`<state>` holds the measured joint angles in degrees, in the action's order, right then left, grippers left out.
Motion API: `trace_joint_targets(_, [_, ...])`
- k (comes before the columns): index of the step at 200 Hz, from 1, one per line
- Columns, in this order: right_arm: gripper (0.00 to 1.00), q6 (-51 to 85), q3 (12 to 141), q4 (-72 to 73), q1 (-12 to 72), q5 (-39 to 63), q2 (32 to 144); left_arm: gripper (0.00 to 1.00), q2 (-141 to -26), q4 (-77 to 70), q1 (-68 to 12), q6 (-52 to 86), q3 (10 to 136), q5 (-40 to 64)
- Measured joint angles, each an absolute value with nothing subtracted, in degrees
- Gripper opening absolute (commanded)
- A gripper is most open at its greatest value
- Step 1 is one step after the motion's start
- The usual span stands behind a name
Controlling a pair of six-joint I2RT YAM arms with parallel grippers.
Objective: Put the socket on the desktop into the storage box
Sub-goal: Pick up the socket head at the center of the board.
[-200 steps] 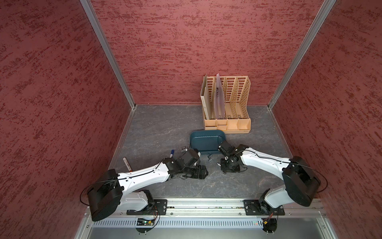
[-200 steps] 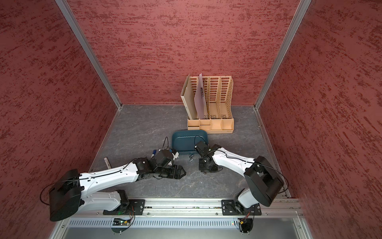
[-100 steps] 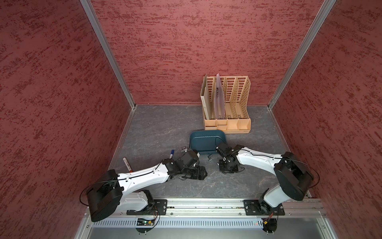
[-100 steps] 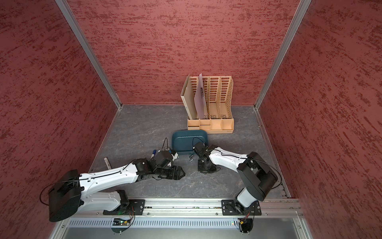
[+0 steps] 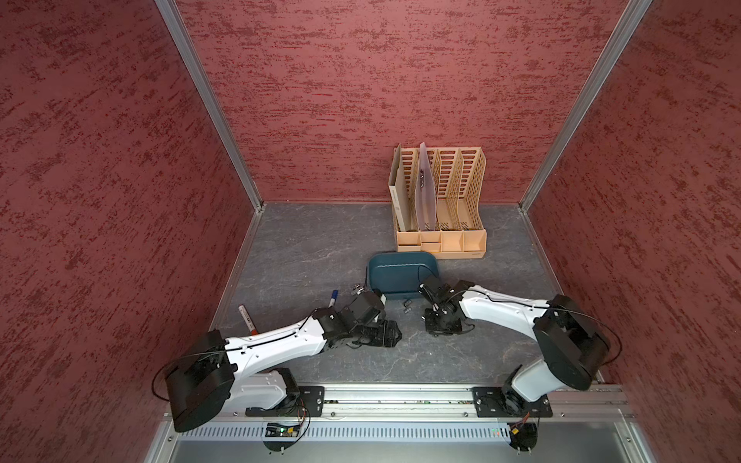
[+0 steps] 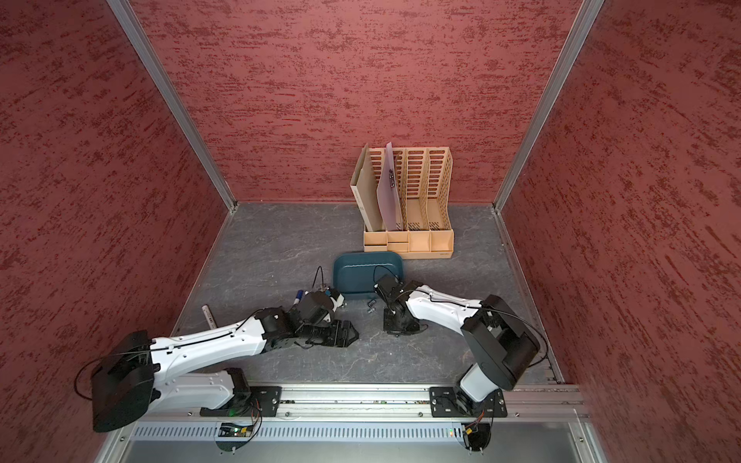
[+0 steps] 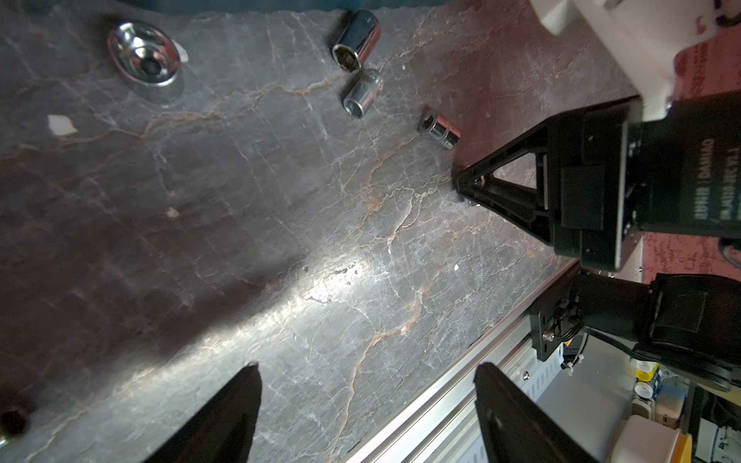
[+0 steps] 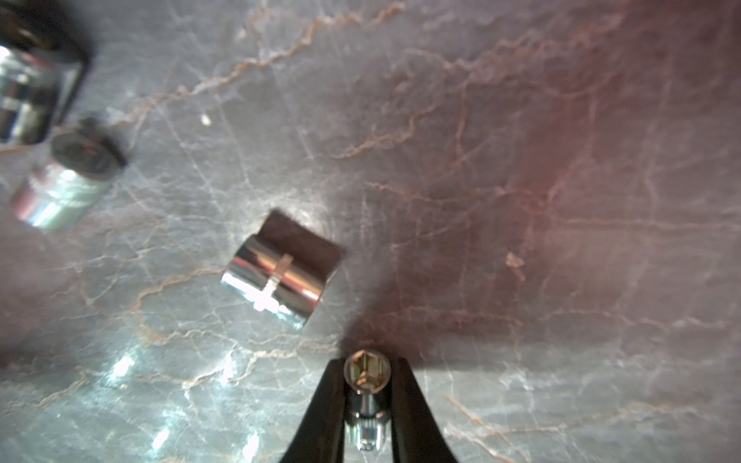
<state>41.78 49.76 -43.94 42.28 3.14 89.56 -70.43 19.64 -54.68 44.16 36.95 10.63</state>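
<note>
My right gripper (image 8: pixel 367 362) is shut on a small chrome socket (image 8: pixel 367 377), whose hex opening shows between the black fingertips. It is held low over the grey desktop. In both top views this gripper (image 5: pixel 439 325) (image 6: pixel 397 324) sits just in front of the dark teal storage box (image 5: pixel 403 272) (image 6: pixel 367 270). More sockets lie loose on the desktop close by (image 8: pixel 280 276) (image 8: pixel 66 180) (image 7: pixel 357 40) (image 7: pixel 363 98) (image 7: pixel 439 130). My left gripper (image 7: pixel 367 366) (image 5: pixel 391 334) stands open and empty, left of the right one.
A tall tan perforated file rack (image 5: pixel 439 204) stands behind the box against the back wall. Two markers (image 5: pixel 333 298) (image 5: pixel 247 318) lie at the left. A wide chrome piece (image 7: pixel 144 54) rests near the box. The metal rail (image 5: pixel 401 397) runs along the front edge.
My right gripper has closed its fingers onto the small socket, and its arm has shifted slightly left. The left arm has stayed put.
</note>
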Motion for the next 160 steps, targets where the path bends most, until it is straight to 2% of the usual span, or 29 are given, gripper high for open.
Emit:
trace_joint_targets(75, [0.16, 39.24, 58.17, -47.86, 42.30, 1.78, 86.89, 0.87, -66.06, 19.25, -47.29, 45.65, 36.12, 13.26])
trace_joint_targets(160, [0.16, 32.95, 72.79, -50.85, 39.75, 0.23, 94.39, 0.86, -65.56, 19.75, -40.75, 45.65, 38.52, 15.46])
